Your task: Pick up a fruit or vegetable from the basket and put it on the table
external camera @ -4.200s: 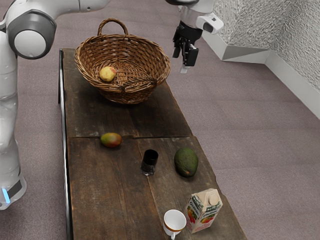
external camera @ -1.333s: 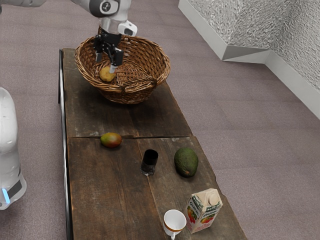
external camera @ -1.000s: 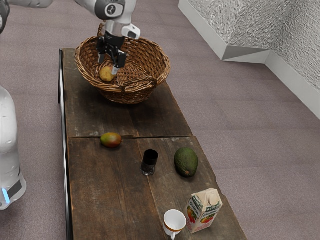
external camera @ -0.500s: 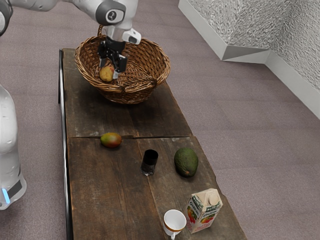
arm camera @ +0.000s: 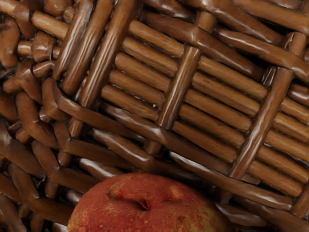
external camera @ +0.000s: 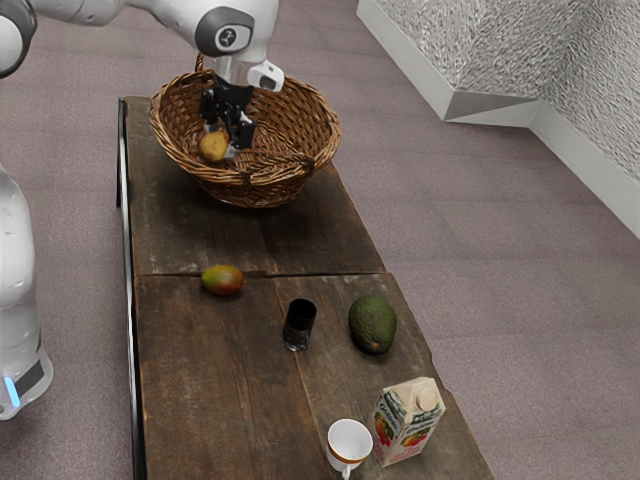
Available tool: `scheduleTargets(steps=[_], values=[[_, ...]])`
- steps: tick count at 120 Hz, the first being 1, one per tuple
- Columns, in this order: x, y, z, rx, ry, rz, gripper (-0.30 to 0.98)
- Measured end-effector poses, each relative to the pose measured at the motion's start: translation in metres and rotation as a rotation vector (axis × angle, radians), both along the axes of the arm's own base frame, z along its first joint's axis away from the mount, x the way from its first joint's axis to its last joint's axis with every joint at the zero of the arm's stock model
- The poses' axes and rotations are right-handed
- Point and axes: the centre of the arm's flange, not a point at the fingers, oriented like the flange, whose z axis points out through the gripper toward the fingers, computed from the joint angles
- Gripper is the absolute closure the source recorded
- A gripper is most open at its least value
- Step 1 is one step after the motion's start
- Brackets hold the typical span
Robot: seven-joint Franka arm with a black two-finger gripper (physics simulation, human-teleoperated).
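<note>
Brown plank table (external camera: 210,390), carpeted floor (external camera: 530,300). Gripper (external camera: 222,140) reaches down inside wicker basket (external camera: 305,115), fingers apart, red-yellow fruit (external camera: 211,149) between them, low in basket. Farther out on planks: mango (external camera: 222,280), dark glass (external camera: 299,324), avocado (external camera: 372,325), white cup (external camera: 349,446), carton (external camera: 408,422).

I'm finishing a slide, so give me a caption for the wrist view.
Close-up of a red-skinned apple with a dimpled top, lying in a woven wicker basket.
</note>
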Motion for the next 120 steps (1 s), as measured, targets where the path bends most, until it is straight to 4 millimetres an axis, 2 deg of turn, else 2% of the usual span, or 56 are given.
scheduleTargets(steps=[17, 33, 46, 60, 75, 98, 120], values=[[0.003, -0.002, 0.015, 0.019, -0.029, -0.01, 0.42], [0.016, -0.009, 0.058, 0.065, -0.102, -0.041, 0.39], [0.03, -0.031, 0.088, 0.097, -0.146, -0.096, 0.4], [0.046, -0.073, 0.114, 0.123, -0.181, -0.184, 0.41], [0.063, -0.12, 0.127, 0.127, -0.203, -0.272, 0.42], [0.091, -0.203, 0.134, 0.108, -0.22, -0.423, 0.42], [0.096, -0.245, 0.134, 0.091, -0.222, -0.495, 0.45]])
